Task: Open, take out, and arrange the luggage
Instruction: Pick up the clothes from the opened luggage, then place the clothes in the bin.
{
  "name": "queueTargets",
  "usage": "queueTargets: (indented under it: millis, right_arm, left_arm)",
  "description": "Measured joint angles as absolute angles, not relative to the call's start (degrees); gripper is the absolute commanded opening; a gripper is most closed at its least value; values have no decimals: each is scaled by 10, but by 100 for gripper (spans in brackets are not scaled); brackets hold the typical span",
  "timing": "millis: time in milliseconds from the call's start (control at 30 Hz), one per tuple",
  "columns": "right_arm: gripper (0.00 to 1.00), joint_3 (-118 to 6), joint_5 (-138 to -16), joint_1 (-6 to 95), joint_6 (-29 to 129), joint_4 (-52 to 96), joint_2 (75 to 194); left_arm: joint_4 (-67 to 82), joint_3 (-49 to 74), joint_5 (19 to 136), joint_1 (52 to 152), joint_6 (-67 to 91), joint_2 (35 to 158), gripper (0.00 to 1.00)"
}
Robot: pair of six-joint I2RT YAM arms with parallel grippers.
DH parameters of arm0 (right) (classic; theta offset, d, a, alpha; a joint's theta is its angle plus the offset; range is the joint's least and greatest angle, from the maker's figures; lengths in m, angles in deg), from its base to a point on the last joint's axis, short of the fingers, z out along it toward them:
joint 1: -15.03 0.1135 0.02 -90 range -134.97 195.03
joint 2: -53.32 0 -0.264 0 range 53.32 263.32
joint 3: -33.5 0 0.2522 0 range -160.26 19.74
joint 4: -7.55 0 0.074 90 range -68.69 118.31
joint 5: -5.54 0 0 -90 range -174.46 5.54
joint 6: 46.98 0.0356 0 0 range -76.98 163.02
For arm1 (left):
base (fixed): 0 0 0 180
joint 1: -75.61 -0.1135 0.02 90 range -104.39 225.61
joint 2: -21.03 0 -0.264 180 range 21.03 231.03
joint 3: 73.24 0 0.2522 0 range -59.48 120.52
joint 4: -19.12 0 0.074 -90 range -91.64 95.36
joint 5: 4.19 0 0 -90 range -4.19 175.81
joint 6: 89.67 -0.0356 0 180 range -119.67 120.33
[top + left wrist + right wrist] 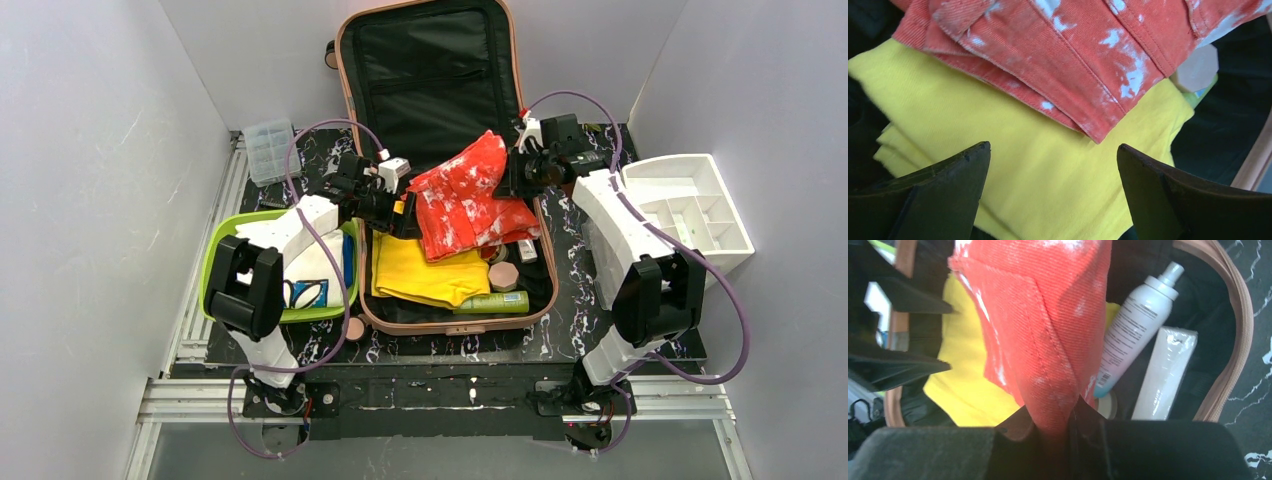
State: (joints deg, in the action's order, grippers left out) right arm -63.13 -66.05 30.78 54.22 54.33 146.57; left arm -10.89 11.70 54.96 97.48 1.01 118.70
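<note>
Over the luggage (pixel 430 60) | left end effector (pixel 1052 147) released, reaching above yellow cloth (pixel 948 110) | right end effector (pixel 1048 420) grasping orange-red garment (pixel 1048 315)

From the top external camera you look down from above and behind both arm bases toward the far wall, distant enough to see the whole table (pixel 570 300) and the open luggage (pixel 430 80). Your left wrist camera looks steeply down past the left gripper (pixel 1052 146), very close over the yellow cloth (pixel 1048 175) and the red garment (pixel 1073 60). Your right wrist camera looks down past the right gripper (pixel 1053 425), equally close, at the luggage's right side; all three views share that garment and cloth.
</note>
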Motion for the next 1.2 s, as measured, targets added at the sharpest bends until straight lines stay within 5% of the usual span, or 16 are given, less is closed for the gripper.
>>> queueTargets:
  millis: [633,1200]
  right_arm:
    - [1,-863,-525,307,534,573,1462]
    - [1,-807,-639,209,518,632,1429]
  left_arm:
    - [90,68,331,886,91,1086,98]
    - [254,169,255,946,280,1336,98]
